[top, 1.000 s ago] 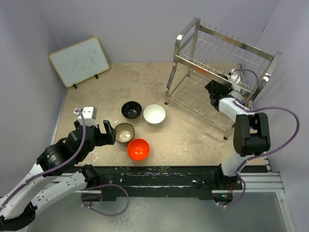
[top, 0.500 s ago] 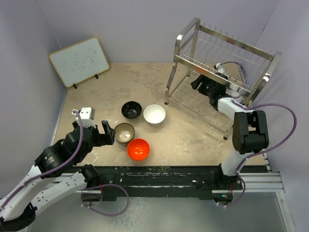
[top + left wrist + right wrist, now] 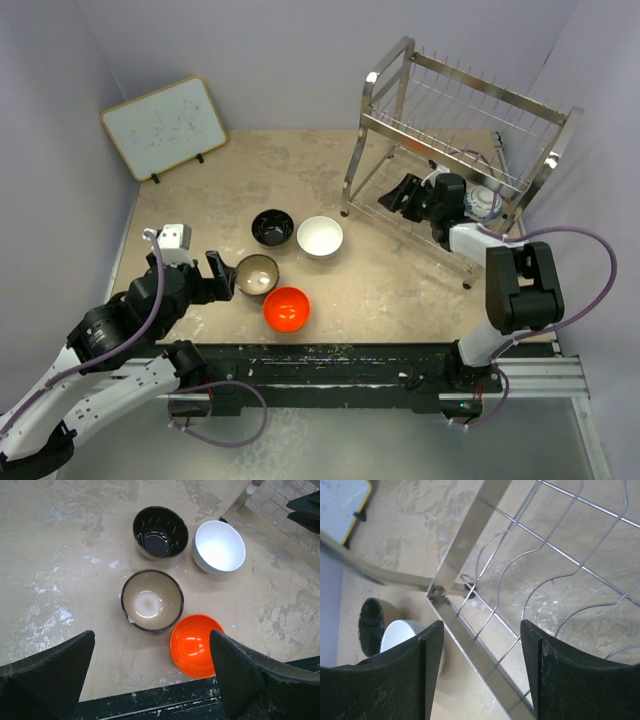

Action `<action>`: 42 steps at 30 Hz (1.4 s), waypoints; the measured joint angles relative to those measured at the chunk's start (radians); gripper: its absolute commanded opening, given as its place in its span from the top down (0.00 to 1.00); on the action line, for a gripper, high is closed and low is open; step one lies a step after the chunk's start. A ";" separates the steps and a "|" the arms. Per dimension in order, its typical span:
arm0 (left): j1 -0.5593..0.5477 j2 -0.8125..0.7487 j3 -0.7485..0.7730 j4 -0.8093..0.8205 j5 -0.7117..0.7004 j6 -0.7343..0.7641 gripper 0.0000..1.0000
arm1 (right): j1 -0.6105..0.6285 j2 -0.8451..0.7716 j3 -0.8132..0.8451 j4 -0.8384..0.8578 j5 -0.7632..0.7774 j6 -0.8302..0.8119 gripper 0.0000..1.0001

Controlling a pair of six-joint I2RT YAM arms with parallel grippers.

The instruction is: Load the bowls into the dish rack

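The dish rack [image 3: 462, 118] stands at the back right. The blue-and-white bowl [image 3: 484, 200] sits on its lower tier. My right gripper [image 3: 398, 194] is open and empty over the left end of that tier, apart from the bowl; its wrist view [image 3: 480, 670] looks down through the rack wires [image 3: 470, 630]. On the table lie the black bowl [image 3: 272, 227], white bowl [image 3: 320, 236], tan-brown bowl [image 3: 258, 274] and orange-red bowl [image 3: 286, 309]. My left gripper [image 3: 226, 277] is open and empty, just left of the tan-brown bowl [image 3: 152, 600] and below it in the wrist view [image 3: 150, 680].
A wood-framed whiteboard [image 3: 164, 127] leans on the back left wall. Purple walls close in on the left, back and right. The black base rail [image 3: 330, 365] runs along the near edge. The orange-red bowl [image 3: 196, 645] lies close to that rail.
My right gripper has drawn back leftward out of the rack's lower tier, and the blue-and-white bowl now shows resting there. The left arm has shifted slightly.
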 measured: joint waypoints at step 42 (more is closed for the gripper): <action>0.000 -0.012 0.000 0.000 0.000 0.000 0.01 | 0.481 -0.585 -0.341 -0.069 0.106 0.074 0.38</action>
